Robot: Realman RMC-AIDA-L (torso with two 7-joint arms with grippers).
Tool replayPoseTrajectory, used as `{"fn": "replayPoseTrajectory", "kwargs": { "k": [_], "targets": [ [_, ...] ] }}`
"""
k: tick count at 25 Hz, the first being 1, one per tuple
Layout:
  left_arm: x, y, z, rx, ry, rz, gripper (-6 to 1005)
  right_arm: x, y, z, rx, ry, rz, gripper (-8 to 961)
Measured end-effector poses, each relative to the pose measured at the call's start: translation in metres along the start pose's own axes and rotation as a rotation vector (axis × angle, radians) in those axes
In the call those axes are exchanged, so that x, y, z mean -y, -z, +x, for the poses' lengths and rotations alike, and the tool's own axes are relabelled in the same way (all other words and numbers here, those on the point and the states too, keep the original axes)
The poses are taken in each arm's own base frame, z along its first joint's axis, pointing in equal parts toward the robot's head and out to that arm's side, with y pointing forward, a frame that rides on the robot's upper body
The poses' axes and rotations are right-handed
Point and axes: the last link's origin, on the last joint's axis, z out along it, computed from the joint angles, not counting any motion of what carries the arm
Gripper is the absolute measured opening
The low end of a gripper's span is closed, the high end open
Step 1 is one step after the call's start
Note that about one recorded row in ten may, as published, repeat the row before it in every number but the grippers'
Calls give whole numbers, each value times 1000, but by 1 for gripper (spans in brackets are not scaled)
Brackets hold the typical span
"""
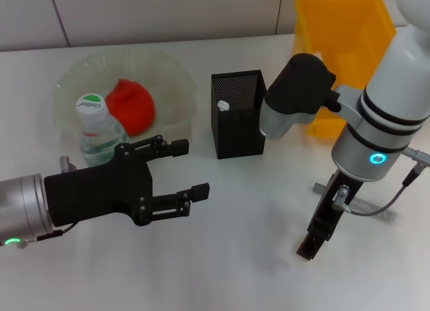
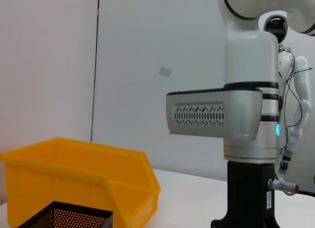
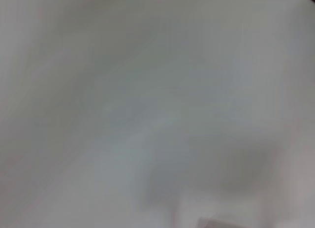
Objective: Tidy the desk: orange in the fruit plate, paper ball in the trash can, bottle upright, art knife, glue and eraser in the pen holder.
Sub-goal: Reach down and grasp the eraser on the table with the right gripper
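The red-orange, slightly squashed orange (image 1: 130,107) already lies in the wide, translucent pale-green fruit plate (image 1: 171,72) with its wavy rim, and the small clear plastic bottle (image 1: 96,129) with the green label and white-and-green cap stands upright just in front of that plate, so those two jobs look settled. The left gripper (image 1: 186,168) hangs above the plain white desk (image 1: 228,257) just beside the bottle, its black fingers spread wide and holding nothing — a stance that reads as idle or freshly let go rather than reaching. The black square metal-mesh pen holder (image 1: 236,126) stands near the middle of the desk with something small and white showing inside near its rim; what it is cannot be made out. Behind it on the right sits the big bright yellow rectangular plastic trash can (image 1: 349,35). The right gripper (image 1: 313,240) points straight down, close to or touching the desk at the front right, right beside a thin grey pen-like glue tube (image 1: 356,205) lying flat behind the wrist — though its fingers are down at something small and orange-brown, and what it is meant to lift next cannot be told. Whether its fingers are apart or closed cannot be told either, and its wrist view shows only blank surface. No knife, eraser or paper ball is visible on the desk.
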Motion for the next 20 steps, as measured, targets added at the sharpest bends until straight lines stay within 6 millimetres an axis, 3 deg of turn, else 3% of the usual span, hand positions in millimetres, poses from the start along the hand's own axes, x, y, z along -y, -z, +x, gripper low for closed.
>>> {"fn": "replayPoseTrajectory", "kwargs": {
  "k": [20],
  "targets": [
    [-1, -1, -2, 2, 2, -6, 788, -3, -7, -11, -39, 51, 60, 749]
  ]
}}
